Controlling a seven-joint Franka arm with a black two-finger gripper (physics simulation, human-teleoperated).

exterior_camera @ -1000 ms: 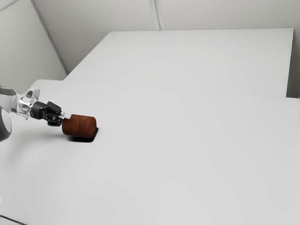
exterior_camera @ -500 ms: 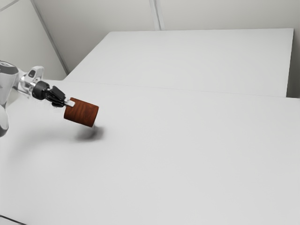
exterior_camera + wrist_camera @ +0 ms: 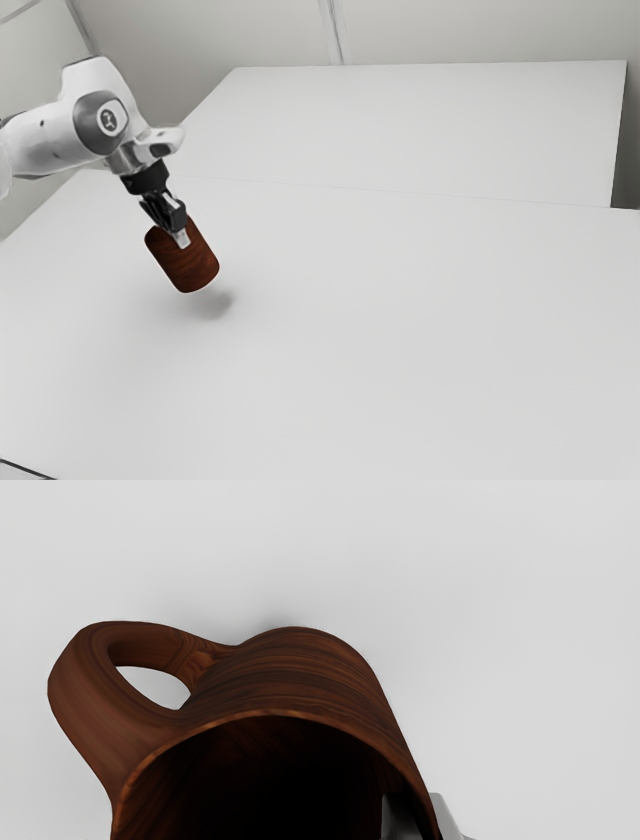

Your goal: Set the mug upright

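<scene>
My gripper [image 3: 180, 238] points down at a slant in the exterior view, shut on the wall of the brown wooden mug [image 3: 183, 262]. The mug hangs tilted above the table, its shadow lying apart below it. In the wrist view the gripper [image 3: 425, 812] pinches the rim, one finger inside the mug [image 3: 300, 680] and one outside. The mug's open mouth faces my hand, and its handle [image 3: 80, 690] sticks out on the side away from the fingers.
The white table [image 3: 400, 330] spreads around and below the mug. Behind it, in the exterior view, stands another white surface [image 3: 420, 130]. A dark cable [image 3: 28, 469] lies at the exterior view's lower left corner.
The mug has left the table and swung from lying on its side to a steeper tilt, base downward. My hand has risen and turned from nearly level to pointing down, still holding it.
</scene>
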